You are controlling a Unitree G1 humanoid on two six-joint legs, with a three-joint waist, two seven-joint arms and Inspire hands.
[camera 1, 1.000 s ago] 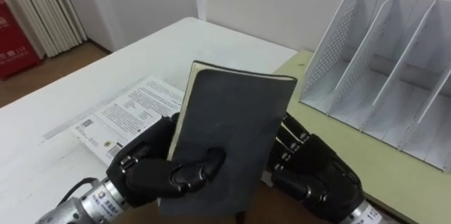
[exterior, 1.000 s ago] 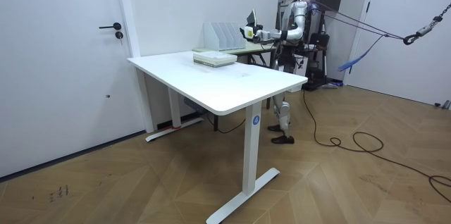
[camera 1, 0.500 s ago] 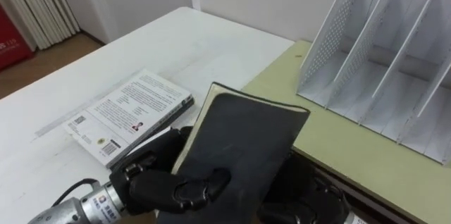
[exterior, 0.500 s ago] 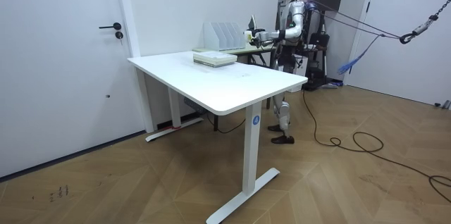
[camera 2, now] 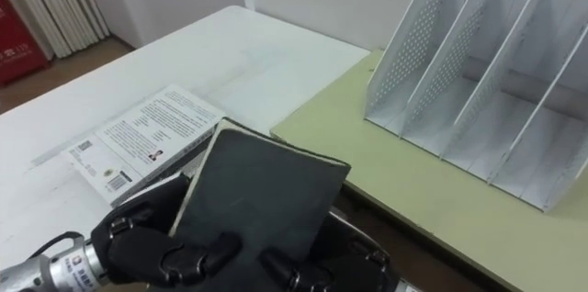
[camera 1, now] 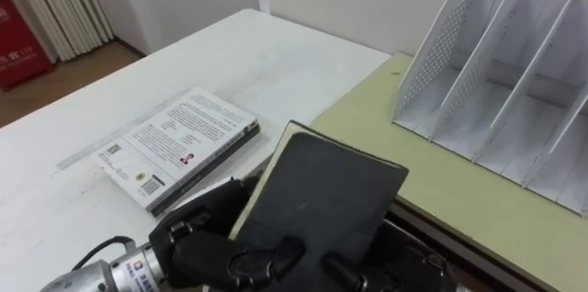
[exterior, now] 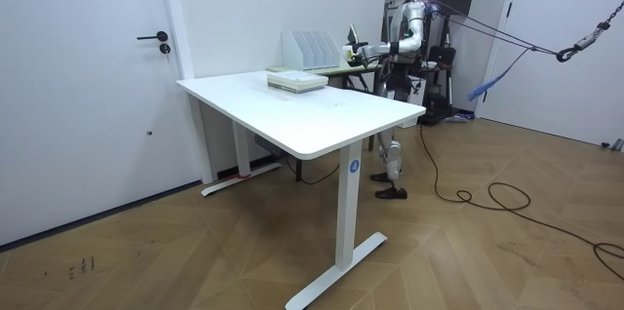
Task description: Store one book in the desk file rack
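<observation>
- Dark-covered book (camera 1: 322,196): nearest the robot, low in the eye views, tilted back with the cover facing up. It is clear of the rack and not yet stored.
- Risk, slip: the grip sits at the book's bottom end alone. A fast swing toward the rack could pivot the book out from under the thumbs.
- Left hand (camera 1: 197,241): enters from the lower left and is clamped on the book, thumb across the cover, fingers curled behind the left edge.
- Right hand (camera 1: 409,264): at the lower right, mostly under the book, thumb tip pressed on the cover. It is still closing, not yet clamped on the book.
- Second book (camera 1: 179,140): lies flat on the white table (camera 1: 276,53), just left of the held book. A low sweep could strike it.
- Green desk (camera 1: 441,191): adjoins the table and bears the rack.
- Rack (camera 1: 459,44): white, with a perforated side wall and upright dividers. Its slots are empty as far as visible, and it stands well apart from the book.
- Risk, insertion: the book is tilted off the divider line. Unless it is turned upright and parallel to a slot, its top corner could hit a divider and push the rack back.
</observation>
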